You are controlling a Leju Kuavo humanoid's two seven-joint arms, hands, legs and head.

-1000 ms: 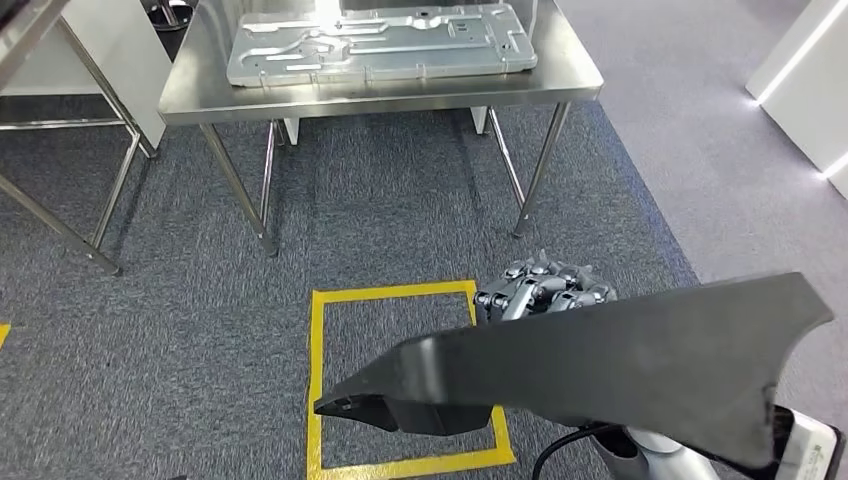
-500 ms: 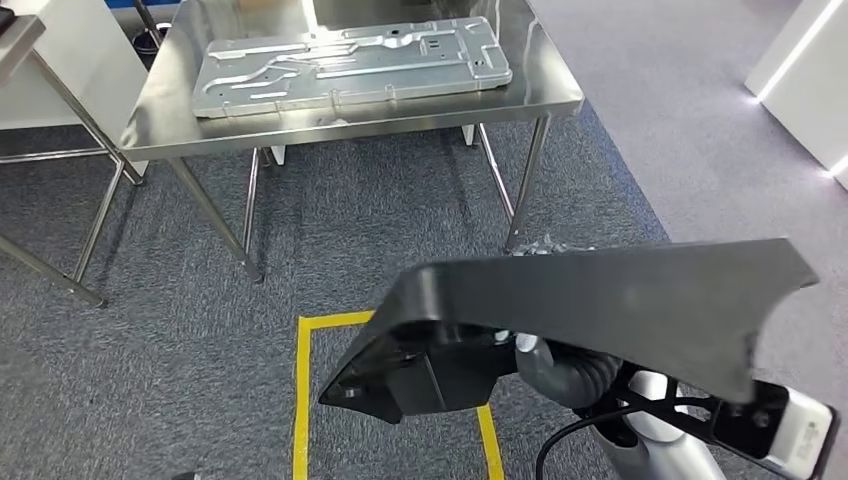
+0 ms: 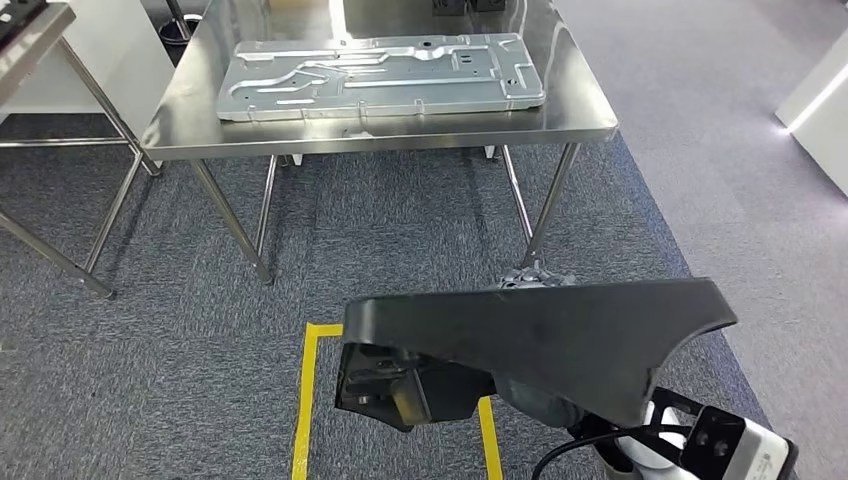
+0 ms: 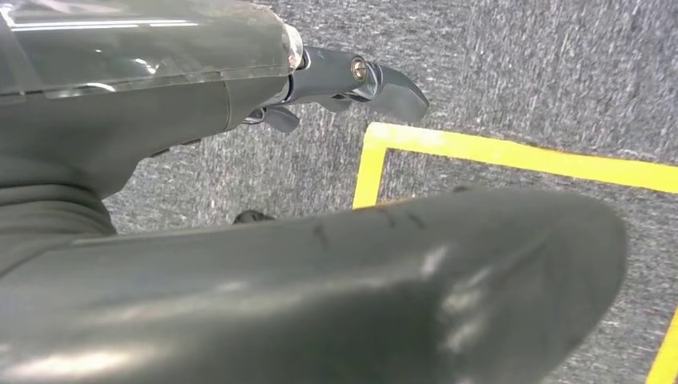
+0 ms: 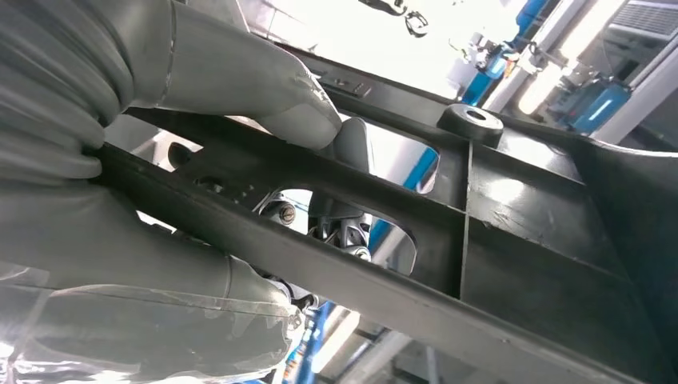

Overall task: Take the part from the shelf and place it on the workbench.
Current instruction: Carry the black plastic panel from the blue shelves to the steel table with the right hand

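Part [image 3: 560,335]: broad, smooth black plastic panel

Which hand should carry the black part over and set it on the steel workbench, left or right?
Right, probably. The right hand already grips a rib of the black part, thumb over it. The left hand sits away from the part with its fingers off it. The workbench is straight ahead.

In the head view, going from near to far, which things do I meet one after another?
Black part held in the right hand → yellow tape square on the carpet → steel workbench → flat metal panel lying on it.
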